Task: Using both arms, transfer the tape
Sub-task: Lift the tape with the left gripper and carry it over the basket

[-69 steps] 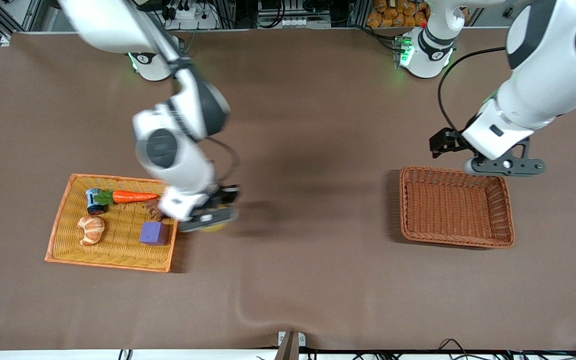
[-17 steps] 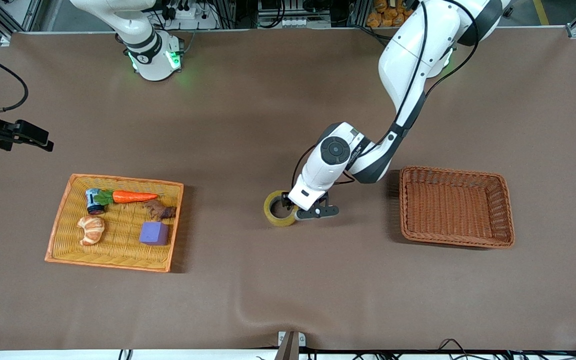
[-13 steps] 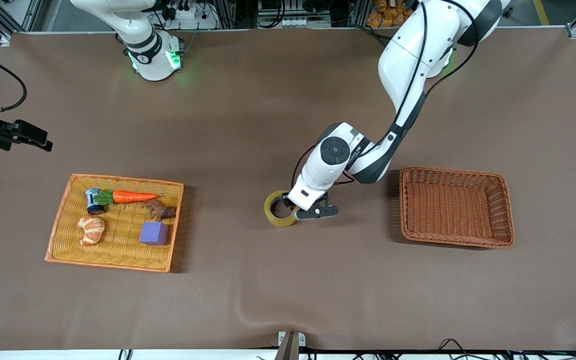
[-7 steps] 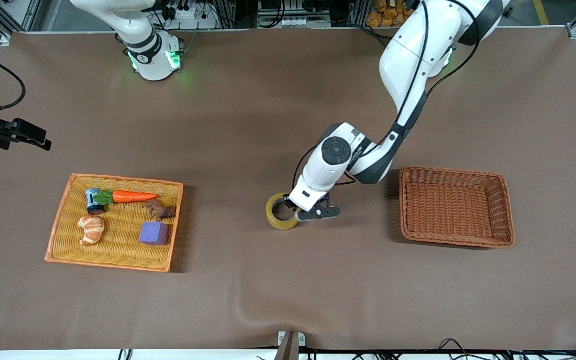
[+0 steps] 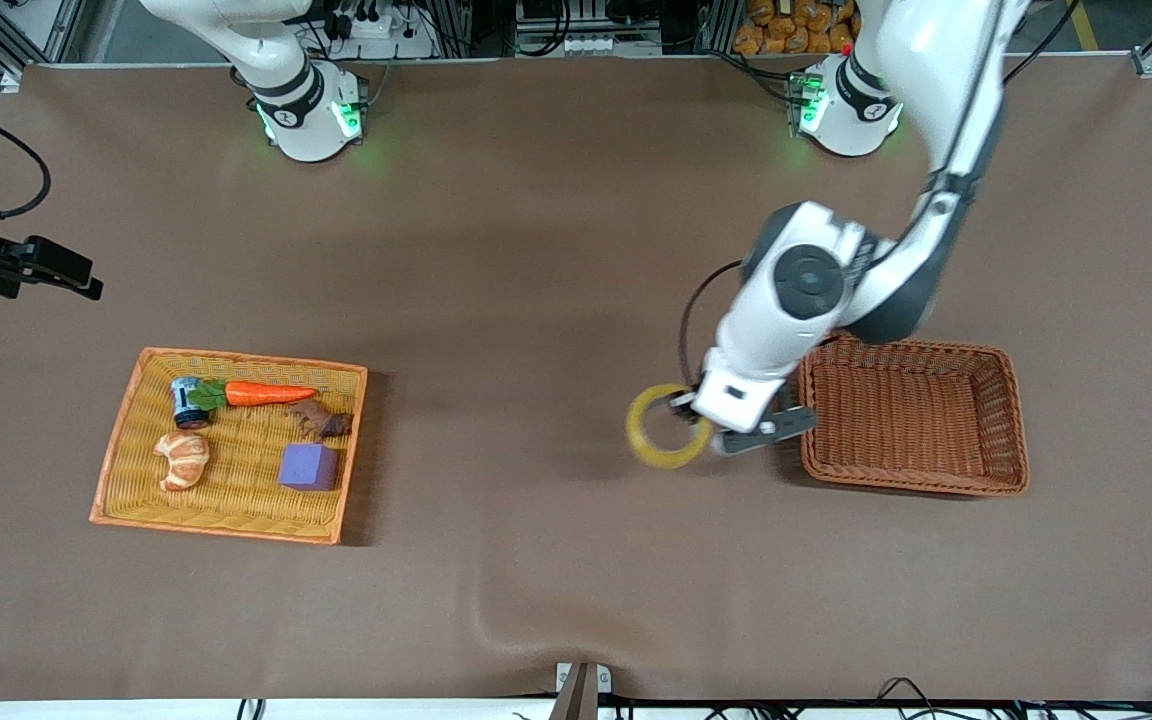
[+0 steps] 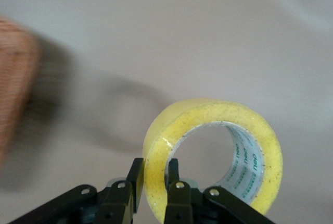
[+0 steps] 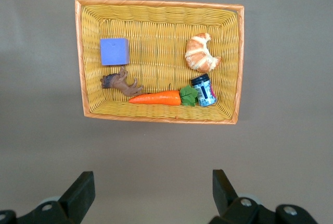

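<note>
I had the left gripper point(image 5: 693, 412) pinched shut on the tape point(image 5: 667, 440), one finger point(image 6: 177, 195) inside the hole and one outside, the roll lifted over bare brown table point(image 5: 556, 560) just beside the empty brown wicker basket point(image 5: 1006, 420). It was a thick, translucent yellow ring with a pale printed core. Open cloth lay between it and the orange tray point(image 5: 116, 450) holding the purple cube point(image 5: 308, 466) and croissant point(image 5: 182, 459). The right gripper point(image 7: 151, 195) waited wide open and empty above the table beside that tray.
</note>
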